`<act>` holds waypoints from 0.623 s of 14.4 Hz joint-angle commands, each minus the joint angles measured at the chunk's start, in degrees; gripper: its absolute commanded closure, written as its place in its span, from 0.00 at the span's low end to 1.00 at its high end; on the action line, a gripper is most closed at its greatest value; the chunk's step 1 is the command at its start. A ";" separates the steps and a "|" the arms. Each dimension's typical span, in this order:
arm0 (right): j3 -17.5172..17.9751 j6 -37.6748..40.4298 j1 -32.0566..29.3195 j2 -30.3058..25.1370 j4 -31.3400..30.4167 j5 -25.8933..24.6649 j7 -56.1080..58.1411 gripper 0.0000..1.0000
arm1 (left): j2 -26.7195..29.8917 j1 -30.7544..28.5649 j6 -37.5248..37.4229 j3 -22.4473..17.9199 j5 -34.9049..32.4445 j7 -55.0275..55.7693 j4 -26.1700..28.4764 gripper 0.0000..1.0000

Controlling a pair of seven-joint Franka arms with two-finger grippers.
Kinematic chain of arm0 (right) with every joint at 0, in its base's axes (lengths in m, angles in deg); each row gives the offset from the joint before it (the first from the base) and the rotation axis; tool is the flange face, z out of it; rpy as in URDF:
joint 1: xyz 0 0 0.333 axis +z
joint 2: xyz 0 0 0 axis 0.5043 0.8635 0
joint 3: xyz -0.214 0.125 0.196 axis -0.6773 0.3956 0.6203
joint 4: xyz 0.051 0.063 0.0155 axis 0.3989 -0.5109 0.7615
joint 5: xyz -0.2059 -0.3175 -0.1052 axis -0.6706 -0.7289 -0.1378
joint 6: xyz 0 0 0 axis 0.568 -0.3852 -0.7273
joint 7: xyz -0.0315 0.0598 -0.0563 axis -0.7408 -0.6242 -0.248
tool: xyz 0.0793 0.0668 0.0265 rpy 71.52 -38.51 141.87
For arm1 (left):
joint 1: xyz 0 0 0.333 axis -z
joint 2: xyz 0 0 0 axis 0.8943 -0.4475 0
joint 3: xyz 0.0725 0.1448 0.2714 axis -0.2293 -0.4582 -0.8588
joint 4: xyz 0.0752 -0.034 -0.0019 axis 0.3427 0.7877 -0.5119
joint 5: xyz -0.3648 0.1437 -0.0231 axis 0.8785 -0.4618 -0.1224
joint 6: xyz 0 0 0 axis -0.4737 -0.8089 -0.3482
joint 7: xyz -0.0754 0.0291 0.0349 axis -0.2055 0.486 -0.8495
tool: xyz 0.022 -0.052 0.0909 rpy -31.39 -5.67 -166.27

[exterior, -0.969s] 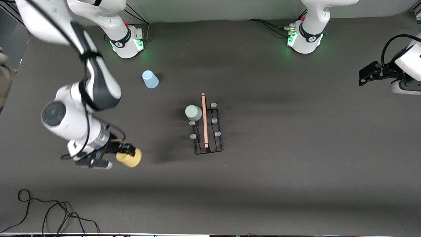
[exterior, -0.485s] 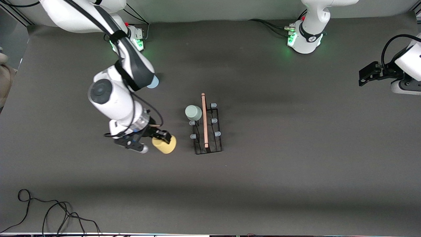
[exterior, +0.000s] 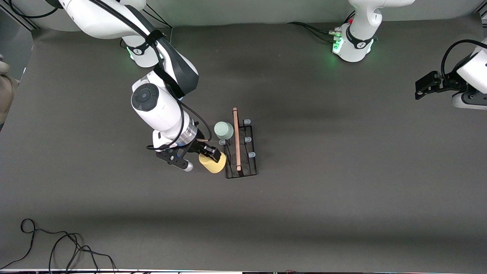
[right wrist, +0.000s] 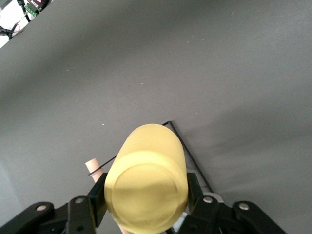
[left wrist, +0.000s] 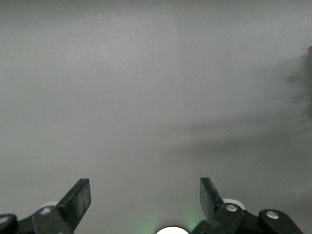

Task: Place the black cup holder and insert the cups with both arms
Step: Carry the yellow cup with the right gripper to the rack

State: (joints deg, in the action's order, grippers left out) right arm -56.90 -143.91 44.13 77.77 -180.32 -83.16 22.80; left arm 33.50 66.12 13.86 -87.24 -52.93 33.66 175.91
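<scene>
The black cup holder (exterior: 241, 146) stands mid-table, its wooden rod handle (exterior: 236, 137) on top. The pale mint green cup (exterior: 223, 130) sits upside down on a peg at the holder's end nearer the robot bases. My right gripper (exterior: 209, 155) is shut on the yellow cup (exterior: 214, 163) and holds it upside down over the holder's edge toward the right arm's end. The right wrist view shows the yellow cup (right wrist: 146, 185) between the fingers, with the holder's wire (right wrist: 187, 151) and rod under it. The light blue cup is hidden by the right arm. My left gripper (left wrist: 145, 192) is open and empty at the left arm's end.
A black cable (exterior: 57, 247) lies coiled at the table edge nearest the front camera, toward the right arm's end. Several free pale-blue-tipped pegs (exterior: 248, 139) stick out from the holder.
My right arm has carried the yellow cup from the right arm's end of the table to the cup holder. It now covers the light blue cup. The left arm has not moved.
</scene>
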 commanded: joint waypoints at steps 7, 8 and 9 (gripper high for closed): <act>0.13 -3.68 2.67 5.61 1.86 -7.85 -7.81 0.71 | 0.67 0.28 0.40 -0.04 -0.93 -0.13 0.29 0.00; 0.13 -3.68 2.67 5.88 1.60 -8.74 -7.91 0.70 | 0.58 0.28 0.49 -0.04 -0.93 -0.13 0.28 0.00; 0.13 -3.68 2.59 5.88 1.51 -8.75 -7.99 0.58 | 0.32 0.28 0.49 -0.04 -0.93 -0.13 0.37 0.00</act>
State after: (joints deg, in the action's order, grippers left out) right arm -56.77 -147.10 46.45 82.54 -180.19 -89.69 17.06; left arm 33.49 66.12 13.86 -87.24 -52.94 33.66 175.90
